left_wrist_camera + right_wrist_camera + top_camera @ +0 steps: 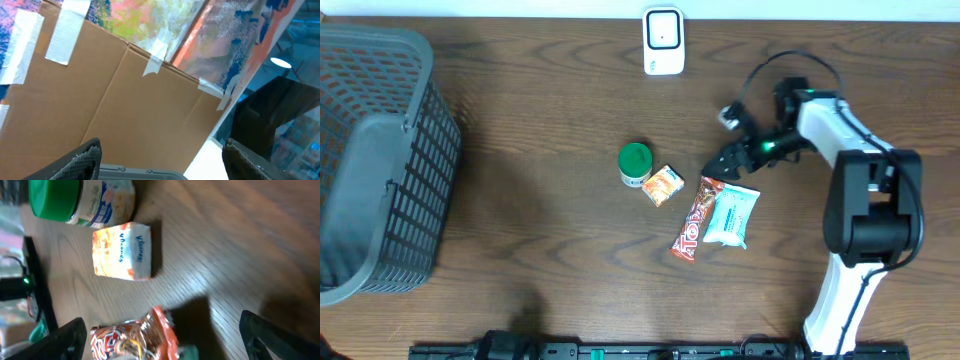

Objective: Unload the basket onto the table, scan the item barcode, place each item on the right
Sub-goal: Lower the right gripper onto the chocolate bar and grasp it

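- Right gripper (720, 166): is hovering right of the table's centre, just over the far end of the candy bar; its fingers (67, 340) are standing wide apart and gripping nothing.
- Left gripper (162, 157): is not showing in the overhead view; in its own wrist view the fingers (82, 159) are standing wide apart with nothing between them, and it is facing taped cardboard (125, 100).
- Candy bar (694, 218): a red and orange wrapper, is lying flat on the table (540, 260) at a slant, with its far end under the right gripper.
- Wipes packet (731, 216): blue and white, is lying just right of the candy bar and touching it.
- Tissue packet (663, 186): small, orange and white, is lying left of the candy bar and apart from it.
- Jar (635, 163): green-lidded, is sitting just left of the tissue packet.
- Scanner (662, 40): a white unit, is standing at the far edge of the table, well apart from the goods.
- Basket (430, 170): grey mesh, is sitting at the left end of the table.
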`<state>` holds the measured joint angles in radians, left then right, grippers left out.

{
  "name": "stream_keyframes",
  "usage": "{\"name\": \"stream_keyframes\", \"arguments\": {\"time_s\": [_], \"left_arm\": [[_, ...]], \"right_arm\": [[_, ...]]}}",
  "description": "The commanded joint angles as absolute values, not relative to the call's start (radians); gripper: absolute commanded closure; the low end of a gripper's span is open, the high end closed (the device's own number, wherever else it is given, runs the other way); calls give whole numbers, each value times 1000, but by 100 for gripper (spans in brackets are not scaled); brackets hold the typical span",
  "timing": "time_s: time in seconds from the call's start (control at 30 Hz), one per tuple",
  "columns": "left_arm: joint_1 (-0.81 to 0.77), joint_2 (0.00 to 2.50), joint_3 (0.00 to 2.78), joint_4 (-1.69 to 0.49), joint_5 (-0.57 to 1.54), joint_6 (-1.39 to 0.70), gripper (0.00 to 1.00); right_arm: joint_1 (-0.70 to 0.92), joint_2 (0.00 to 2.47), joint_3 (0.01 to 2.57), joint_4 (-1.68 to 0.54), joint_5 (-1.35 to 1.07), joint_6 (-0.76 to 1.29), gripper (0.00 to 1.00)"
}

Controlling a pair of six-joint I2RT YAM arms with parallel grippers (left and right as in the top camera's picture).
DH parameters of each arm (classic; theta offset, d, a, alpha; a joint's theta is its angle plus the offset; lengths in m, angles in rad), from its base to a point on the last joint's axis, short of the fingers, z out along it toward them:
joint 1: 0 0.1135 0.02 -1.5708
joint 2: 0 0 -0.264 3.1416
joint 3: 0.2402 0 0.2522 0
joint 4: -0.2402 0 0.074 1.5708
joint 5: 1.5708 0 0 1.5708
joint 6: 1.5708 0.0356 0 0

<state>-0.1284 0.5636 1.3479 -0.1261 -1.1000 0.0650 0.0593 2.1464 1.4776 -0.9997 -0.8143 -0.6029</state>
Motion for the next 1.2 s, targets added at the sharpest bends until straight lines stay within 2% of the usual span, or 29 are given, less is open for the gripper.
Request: {"name": "stream_keyframes", "arguments": {"time_s": [0.0, 0.13, 0.33, 0.67, 0.77, 0.83, 0.9, 1.17], "left_arm": [[-111, 561, 1343, -145, -1046, 24, 22], [-105, 561, 1343, -149, -1046, 15, 22], [-105, 559, 1343, -150, -1047, 13, 22], [-105, 539, 1343, -150, -1047, 13, 22], [-105, 524, 1343, -153, -1047, 13, 22], [-105, 515, 1343, -153, -1047, 13, 22], [-105, 507, 1343, -154, -1047, 13, 22], [-105, 498, 1343, -157, -1047, 13, 22]], "right_arm": [[93, 2146, 1487, -992, -764, -645, 8], [116, 2146, 1487, -1004, -754, -672, 10], [124, 2151, 1485, -1090, -748, -790, 20], [126, 2245, 1484, -1143, -737, -828, 15], [126, 2289, 1484, -1145, -738, -828, 18], [127, 2308, 1484, -1145, -738, -828, 25], [127, 2314, 1484, -1154, -737, -828, 41], [125, 2313, 1486, -1179, -701, -848, 86]]}}
